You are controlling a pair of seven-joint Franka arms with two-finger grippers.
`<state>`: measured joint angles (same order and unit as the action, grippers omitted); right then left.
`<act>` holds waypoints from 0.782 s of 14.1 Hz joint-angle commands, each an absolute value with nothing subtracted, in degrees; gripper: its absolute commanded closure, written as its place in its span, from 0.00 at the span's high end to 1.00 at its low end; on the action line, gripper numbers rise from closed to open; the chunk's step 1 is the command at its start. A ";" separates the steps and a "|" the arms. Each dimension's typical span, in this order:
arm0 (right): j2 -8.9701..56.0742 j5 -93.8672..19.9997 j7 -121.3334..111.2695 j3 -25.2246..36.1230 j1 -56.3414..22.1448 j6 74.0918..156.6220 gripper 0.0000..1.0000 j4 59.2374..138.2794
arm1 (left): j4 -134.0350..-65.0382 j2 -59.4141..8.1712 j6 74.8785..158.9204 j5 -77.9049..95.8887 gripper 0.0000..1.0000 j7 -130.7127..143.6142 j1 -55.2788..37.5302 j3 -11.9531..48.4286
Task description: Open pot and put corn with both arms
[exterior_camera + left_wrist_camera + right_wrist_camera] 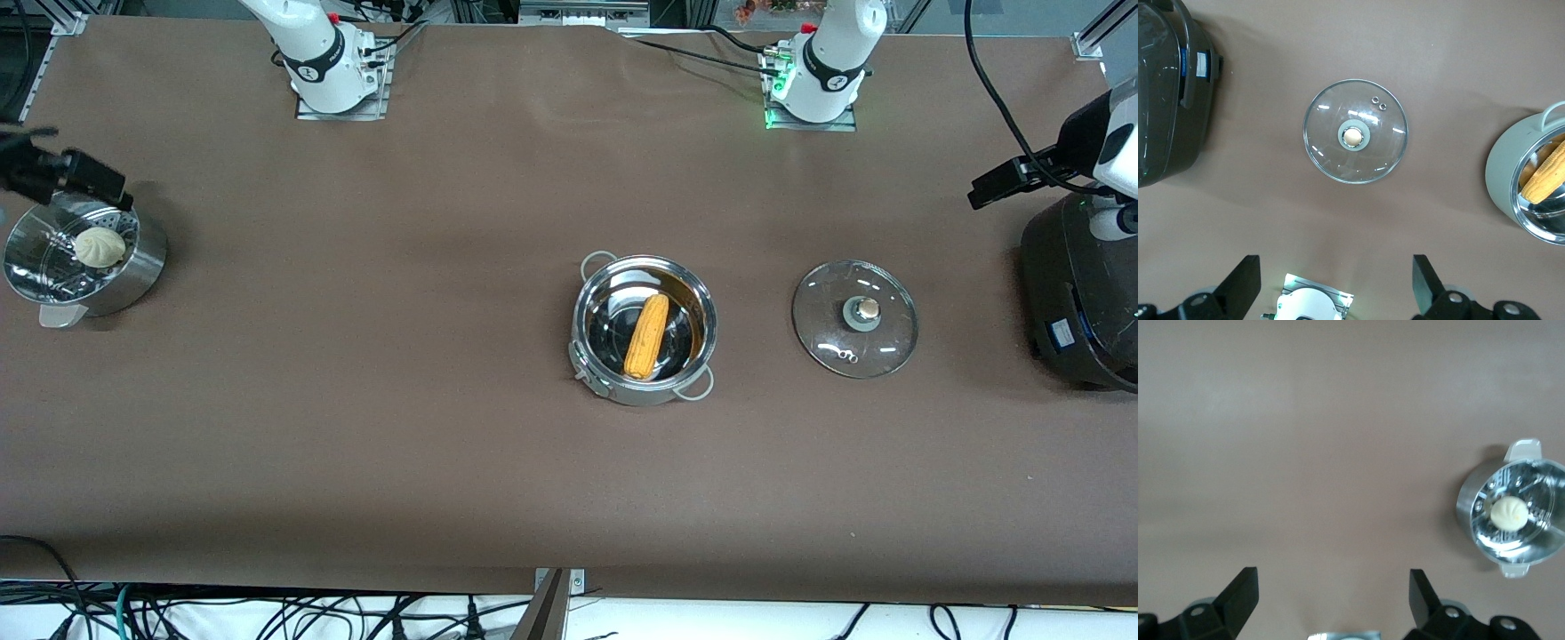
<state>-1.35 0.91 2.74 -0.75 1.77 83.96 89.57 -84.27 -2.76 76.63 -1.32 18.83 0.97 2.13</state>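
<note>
- Corn cob (646, 336): lying inside the open steel pot (597, 378), frame centre.
- Glass lid (854, 318): set beside the pot, toward the left arm's end.
- Left gripper (1335, 280): spread, empty, over the lid.
- Right gripper (1331, 597): spread, empty, upper left, near the steamer pot (142, 276).
- Risk: little is judged left; the lid could be knocked on retreat.

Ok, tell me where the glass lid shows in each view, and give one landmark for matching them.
Front view: the glass lid lies flat on the table, between the pot holding the corn and the black cooker.
Left wrist view: the lid sits mid-picture, knob up.
Right wrist view: not in it.
Shared landmark: the pot, also in the left wrist view.
</note>
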 commanded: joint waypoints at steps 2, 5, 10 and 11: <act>-4.04 0.09 3.52 -1.23 2.11 87.18 1.00 97.11 | -83.76 -2.55 76.73 -0.44 1.00 18.37 1.49 2.20; -3.78 0.09 3.43 -1.32 2.64 86.84 1.00 97.91 | -85.16 -1.50 77.34 -0.35 1.00 18.37 1.49 2.20; 1.23 0.09 3.25 -1.32 1.58 85.34 1.00 92.64 | -85.17 -1.84 77.43 -0.18 1.00 18.37 1.49 2.11; 1.40 0.17 3.16 -1.32 1.58 85.43 1.00 92.46 | -85.17 -1.85 77.43 -0.18 1.00 18.37 1.49 2.11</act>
<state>0.10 0.77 2.82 -1.31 1.59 86.40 95.17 -84.36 -2.67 76.67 -1.28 18.82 1.11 2.13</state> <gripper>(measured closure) 0.000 0.000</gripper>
